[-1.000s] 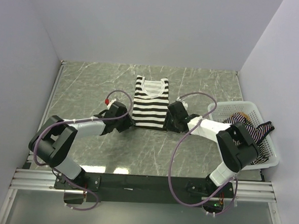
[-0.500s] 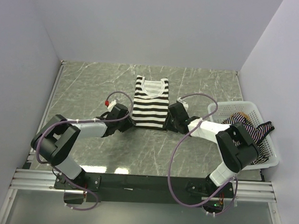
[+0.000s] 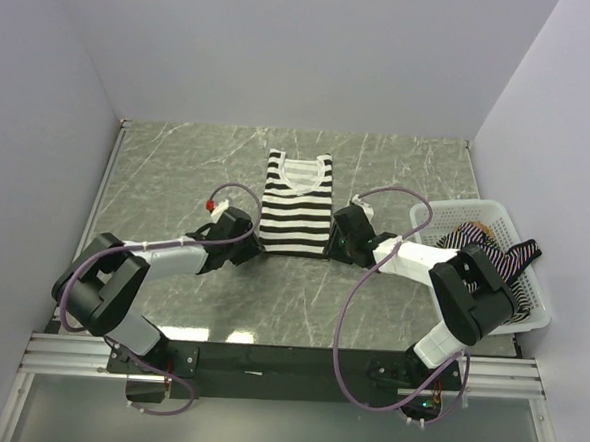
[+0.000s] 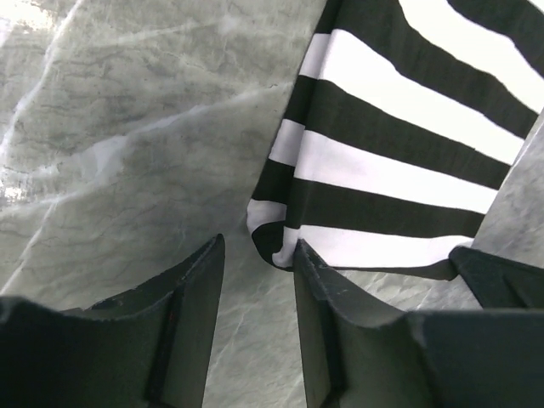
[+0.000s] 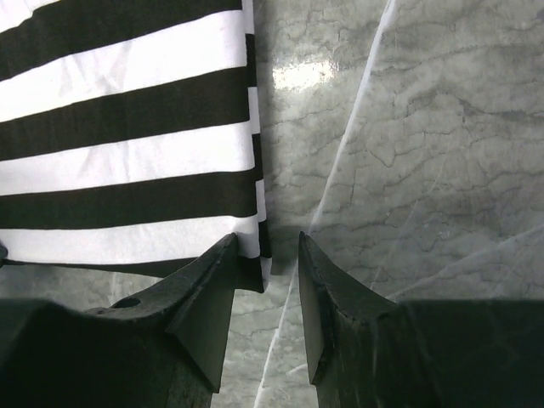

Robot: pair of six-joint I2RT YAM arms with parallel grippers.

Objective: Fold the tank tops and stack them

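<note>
The black-and-white striped tank top [image 3: 298, 205] lies flat on the table, neck toward the back wall. My left gripper [image 3: 246, 243] is open at its near left corner [image 4: 272, 238], which sits just ahead of the fingertips. My right gripper [image 3: 339, 246] is open at its near right corner [image 5: 255, 255], which lies between the jaws. The thin-striped top [image 3: 513, 262] hangs over the rim of the white basket [image 3: 438, 216]. A bit of tan-brown cloth [image 3: 475, 232] shows inside it.
The white mesh basket stands at the right edge of the marble table [image 3: 178, 174], close behind the right arm. Grey walls close in the back and both sides.
Both grippers have stayed at the near edge of the striped top. The top itself has not moved.
</note>
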